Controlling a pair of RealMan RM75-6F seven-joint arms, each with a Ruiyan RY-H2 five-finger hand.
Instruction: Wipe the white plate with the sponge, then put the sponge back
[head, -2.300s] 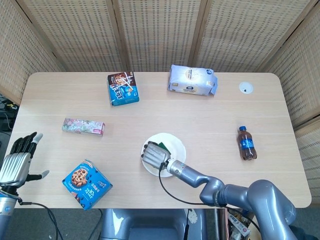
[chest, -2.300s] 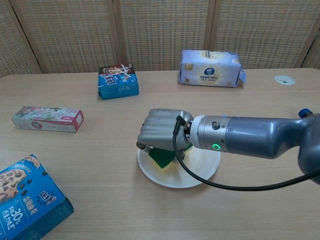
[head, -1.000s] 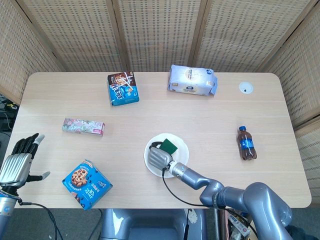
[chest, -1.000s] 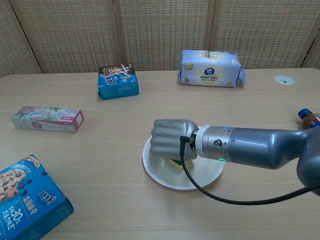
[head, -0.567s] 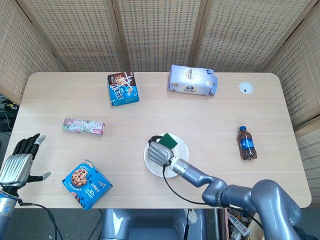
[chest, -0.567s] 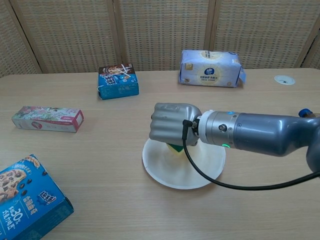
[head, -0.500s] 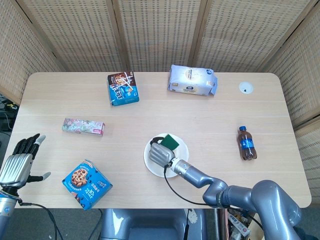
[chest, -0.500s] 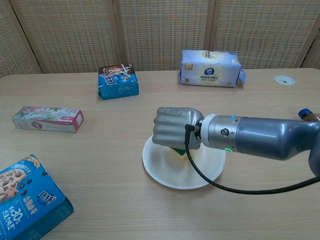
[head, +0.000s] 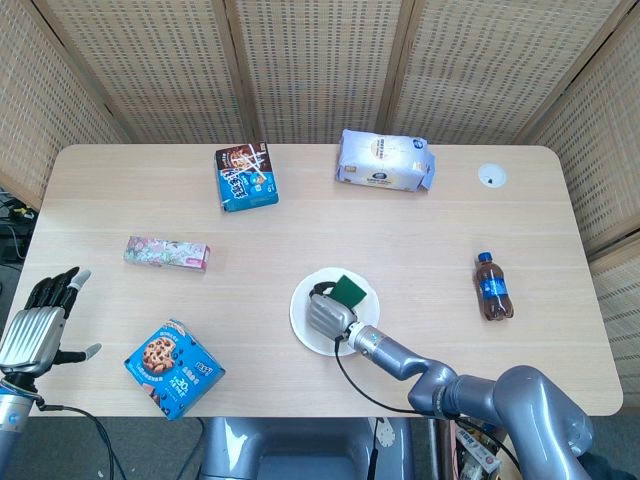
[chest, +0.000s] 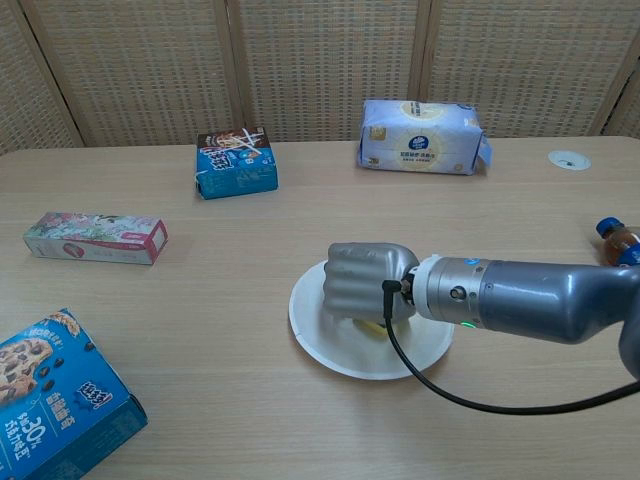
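The white plate (head: 304, 318) (chest: 330, 355) lies on the table near the front middle. My right hand (head: 328, 315) (chest: 365, 280) is over the plate, fingers curled down around the green and yellow sponge (head: 349, 290), pressing it onto the plate. In the chest view the hand hides nearly all of the sponge; only a sliver of yellow (chest: 374, 325) shows beneath it. My left hand (head: 38, 320) hangs off the table's left front corner, fingers spread, holding nothing; it is not visible in the chest view.
A cookie box (head: 173, 367) (chest: 50, 405) lies at front left, a flowered carton (head: 166, 253) (chest: 96, 238) left of centre, a blue box (head: 245, 176) (chest: 235, 162) and a tissue pack (head: 385, 160) (chest: 422, 123) at the back, a small bottle (head: 492, 286) (chest: 618, 241) at right.
My right hand with the sponge has slid across the plate from its left side toward its middle. The plate has shifted slightly right. The left hand is still.
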